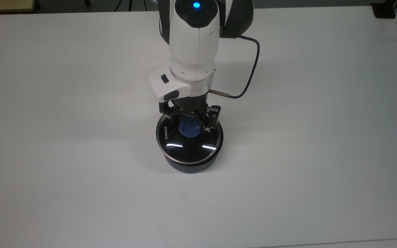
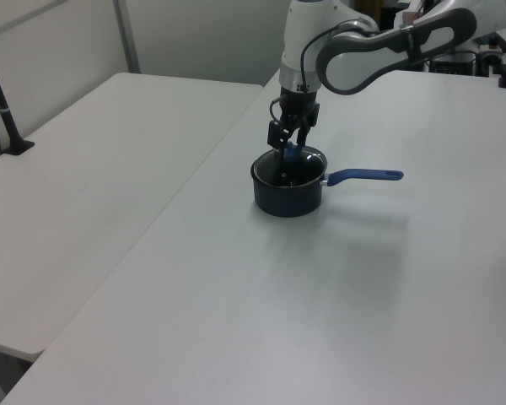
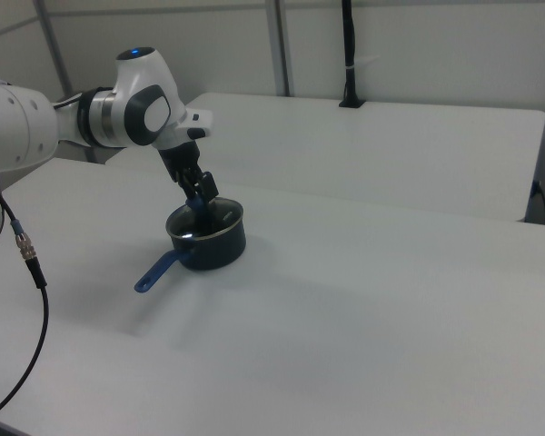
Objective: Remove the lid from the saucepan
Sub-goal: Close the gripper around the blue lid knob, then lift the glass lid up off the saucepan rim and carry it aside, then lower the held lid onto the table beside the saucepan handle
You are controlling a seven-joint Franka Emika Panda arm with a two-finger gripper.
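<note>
Now gripper (image 1: pixel 191 121) spread astride knob of lid (image 1: pixel 188 139) on saucepan (image 2: pixel 287 192); cable (image 1: pixel 248 74) trailing behind.

A saucepan (image 1: pixel 191 164) on a table (image 1: pixel 322 137) carries its lid (image 1: pixel 188 146) directly beneath the gripper (image 1: pixel 190 124), its handle (image 2: pixel 364 175) reaching toward the left view's right.

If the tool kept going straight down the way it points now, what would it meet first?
Most likely the blue knob of the lid on the saucepan; the tool points down with open fingers straddling it, though depth is unclear.
</note>
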